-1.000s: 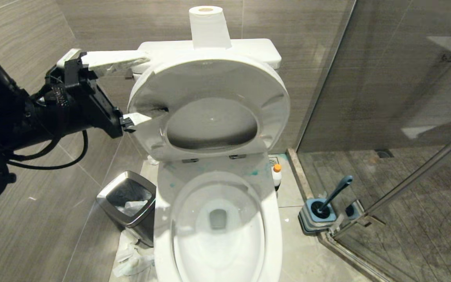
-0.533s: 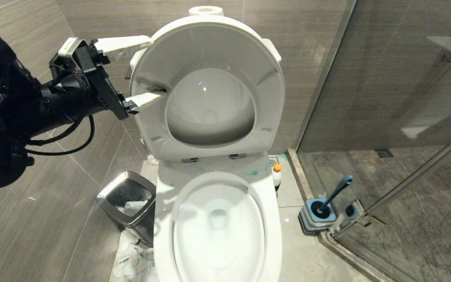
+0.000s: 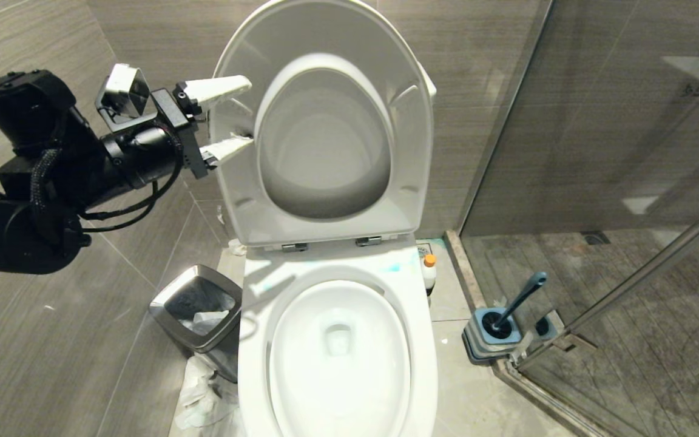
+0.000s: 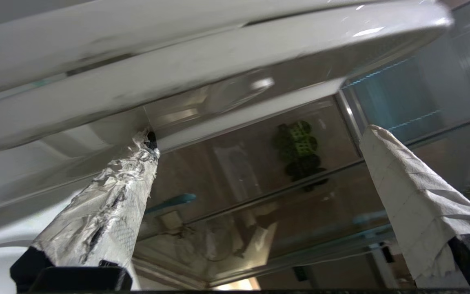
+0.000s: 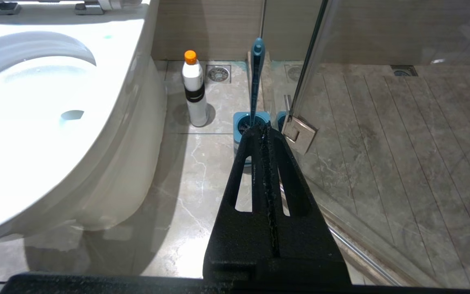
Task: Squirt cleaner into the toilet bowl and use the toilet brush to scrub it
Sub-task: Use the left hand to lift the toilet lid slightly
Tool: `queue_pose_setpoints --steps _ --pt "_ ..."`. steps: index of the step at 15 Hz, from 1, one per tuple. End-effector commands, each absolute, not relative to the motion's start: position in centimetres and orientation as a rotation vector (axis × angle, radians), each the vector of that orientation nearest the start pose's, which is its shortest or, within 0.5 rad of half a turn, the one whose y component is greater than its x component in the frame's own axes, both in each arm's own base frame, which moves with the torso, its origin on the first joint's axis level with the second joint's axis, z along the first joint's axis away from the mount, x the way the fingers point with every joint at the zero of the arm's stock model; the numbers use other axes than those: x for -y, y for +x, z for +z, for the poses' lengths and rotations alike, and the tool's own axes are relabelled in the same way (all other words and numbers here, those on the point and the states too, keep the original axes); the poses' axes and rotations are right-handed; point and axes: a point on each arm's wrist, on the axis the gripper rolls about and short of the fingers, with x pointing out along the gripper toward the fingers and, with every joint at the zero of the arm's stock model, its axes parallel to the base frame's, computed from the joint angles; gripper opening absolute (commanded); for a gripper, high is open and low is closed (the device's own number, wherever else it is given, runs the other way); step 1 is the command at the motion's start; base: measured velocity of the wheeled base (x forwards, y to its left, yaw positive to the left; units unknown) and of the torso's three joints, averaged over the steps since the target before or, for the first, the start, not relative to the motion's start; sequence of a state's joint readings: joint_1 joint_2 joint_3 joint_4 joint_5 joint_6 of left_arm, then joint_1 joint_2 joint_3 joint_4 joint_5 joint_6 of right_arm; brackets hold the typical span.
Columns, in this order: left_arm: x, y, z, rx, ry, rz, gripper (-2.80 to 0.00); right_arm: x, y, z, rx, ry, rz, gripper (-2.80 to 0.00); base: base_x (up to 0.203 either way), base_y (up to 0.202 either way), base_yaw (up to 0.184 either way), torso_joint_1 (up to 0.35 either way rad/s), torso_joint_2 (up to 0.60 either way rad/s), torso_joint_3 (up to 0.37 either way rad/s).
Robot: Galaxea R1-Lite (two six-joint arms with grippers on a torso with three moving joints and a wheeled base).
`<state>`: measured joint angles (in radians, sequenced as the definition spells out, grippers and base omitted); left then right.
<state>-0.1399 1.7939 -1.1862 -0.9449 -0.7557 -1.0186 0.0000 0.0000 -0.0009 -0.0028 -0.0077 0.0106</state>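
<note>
My left gripper is spread wide at the left edge of the raised toilet seat, one finger touching it. My right gripper is pressed together, empty. Below, the toilet bowl is uncovered; the cleaner and toilet brush stand on the floor to its right

One toilet bowl stands open, with one seat and one lid raised together. One cleaner bottle stands on the floor. One toilet brush sits in one holder. One steel-rimmed bin is beside the bowl. Two end effectors show: the left end effector and the right end effector. Two floor drains appear in the right wrist view.
</note>
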Motion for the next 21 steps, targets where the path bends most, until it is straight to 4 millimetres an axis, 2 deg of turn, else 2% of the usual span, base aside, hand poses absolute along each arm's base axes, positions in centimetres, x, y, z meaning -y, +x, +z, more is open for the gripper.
queue_pose_setpoints --steps 1,10,13,21 --pt "6.4 35.0 27.4 -0.162 -0.822 -0.950 0.00 0.0 -2.3 7.6 0.005 0.011 -0.008 -2.80 0.000 0.000 0.000 0.000 0.00 0.000" --pt "6.4 38.7 24.9 -0.038 -0.763 -0.729 0.00 0.0 -2.3 7.6 0.005 0.011 -0.008 -2.80 0.000 0.000 0.000 0.000 0.00 0.000" --pt "6.4 39.4 23.9 -0.042 -0.761 -0.687 0.00 0.0 -2.3 7.6 0.003 0.011 -0.008 -2.80 0.000 0.000 0.000 0.000 0.00 0.000" --pt "6.5 40.3 22.8 0.015 -0.706 -0.623 0.00 0.0 -2.3 7.6 0.005 0.011 -0.008 -2.80 0.000 0.000 0.000 0.000 0.00 0.000"
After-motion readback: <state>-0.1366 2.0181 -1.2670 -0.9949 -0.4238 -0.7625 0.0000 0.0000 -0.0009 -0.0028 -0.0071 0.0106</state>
